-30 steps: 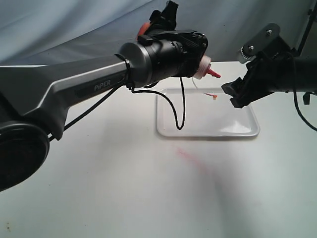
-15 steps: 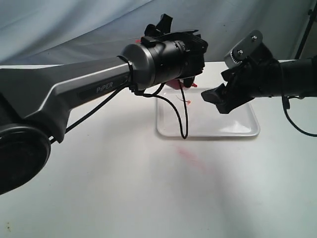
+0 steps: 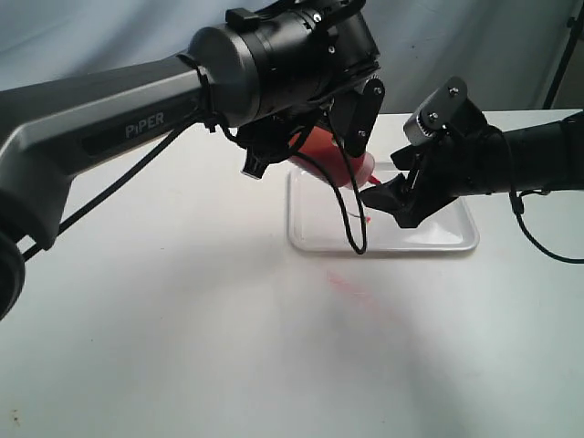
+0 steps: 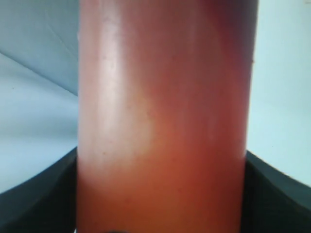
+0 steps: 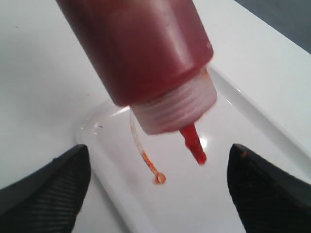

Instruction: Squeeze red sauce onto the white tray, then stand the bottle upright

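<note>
Right wrist view shows the bottle (image 5: 141, 53) tipped, its nozzle (image 5: 193, 143) pointing down over the tray (image 5: 194, 204) on the bench (image 3: 182, 347). The left jaws grip the bottle; the right jaws are spread wide, empty. Best squeeze softly, nozzle over the tray's middle.

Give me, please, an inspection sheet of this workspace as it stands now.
Surface: white table, faint pink smear in front of the tray.
Job's things: bottle tilted nozzle down over tray, cap dangling on its tether; no sauce seen on the tray's visible part.
Clutter: nothing seen.
Grippers: left gripper shut on the bottle; right gripper open beside the nozzle, holding nothing.
Cables: black cable loops from the left arm over the tray; second cable hangs under the right arm.
Surroundings: blue-grey backdrop, dark pole at far right.
</note>
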Controlling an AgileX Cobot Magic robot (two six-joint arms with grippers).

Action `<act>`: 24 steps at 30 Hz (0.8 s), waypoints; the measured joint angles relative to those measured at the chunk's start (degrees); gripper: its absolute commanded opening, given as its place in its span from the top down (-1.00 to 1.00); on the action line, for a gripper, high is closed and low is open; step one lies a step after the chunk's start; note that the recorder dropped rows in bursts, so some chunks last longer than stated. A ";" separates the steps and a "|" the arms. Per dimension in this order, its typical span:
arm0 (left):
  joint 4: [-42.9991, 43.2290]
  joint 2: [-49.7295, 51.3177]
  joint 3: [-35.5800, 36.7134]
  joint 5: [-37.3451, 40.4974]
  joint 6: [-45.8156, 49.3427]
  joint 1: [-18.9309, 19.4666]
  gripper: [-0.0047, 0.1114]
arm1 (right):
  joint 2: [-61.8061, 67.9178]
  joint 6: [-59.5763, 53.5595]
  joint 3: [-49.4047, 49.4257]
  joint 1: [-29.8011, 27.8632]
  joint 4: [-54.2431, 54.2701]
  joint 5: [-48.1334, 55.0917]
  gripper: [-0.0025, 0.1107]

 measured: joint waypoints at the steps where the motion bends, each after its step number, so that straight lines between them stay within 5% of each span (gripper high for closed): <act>1: -0.94 -0.24 0.00 0.37 0.90 0.00 0.92 | 0.00 0.00 0.00 0.00 -0.10 1.59 -0.31; 24: -2.65 -0.24 0.00 -1.17 3.79 -0.10 0.92 | 0.00 0.00 -4.04 5.15 -0.83 -2.75 -0.31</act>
